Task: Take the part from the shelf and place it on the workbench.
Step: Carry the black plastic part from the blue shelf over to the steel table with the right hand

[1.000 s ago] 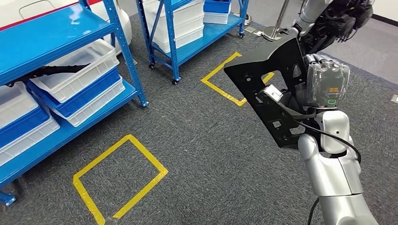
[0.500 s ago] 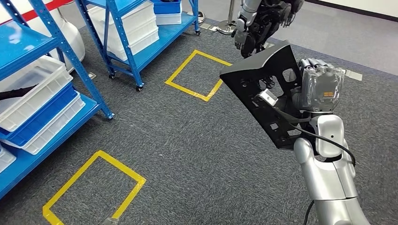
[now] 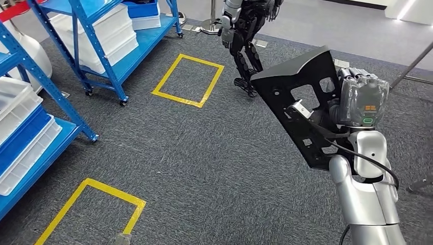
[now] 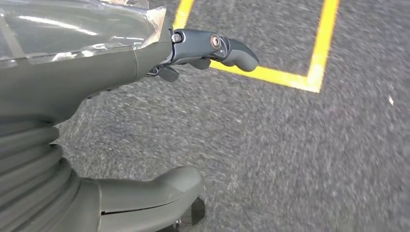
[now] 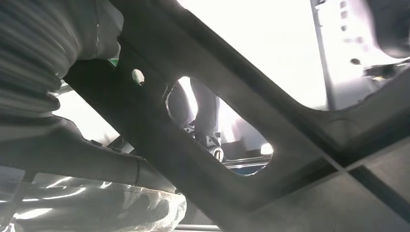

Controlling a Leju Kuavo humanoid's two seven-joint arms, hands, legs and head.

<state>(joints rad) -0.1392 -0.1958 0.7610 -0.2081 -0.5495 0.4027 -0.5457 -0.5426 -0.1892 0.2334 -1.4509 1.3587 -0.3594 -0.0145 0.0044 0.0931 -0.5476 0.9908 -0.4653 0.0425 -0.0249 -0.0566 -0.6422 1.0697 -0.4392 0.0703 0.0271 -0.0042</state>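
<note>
Grey carpet floor (image 3: 204, 153) marked with yellow tape squares (image 3: 188, 80).
Left of the hand: blue shelving racks (image 3: 97, 46) holding white bins (image 3: 97, 35).

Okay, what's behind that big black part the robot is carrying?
Behind the black part the right hand holds it from the far side; through its cutout the grey carpet shows. The fingers' grip is covered by the panel.

Grey carpet floor (image 3: 204, 153) bears yellow tape squares (image 3: 188, 80); blue wheeled shelves (image 3: 110, 38) on it carry white bins (image 3: 97, 30).
</note>
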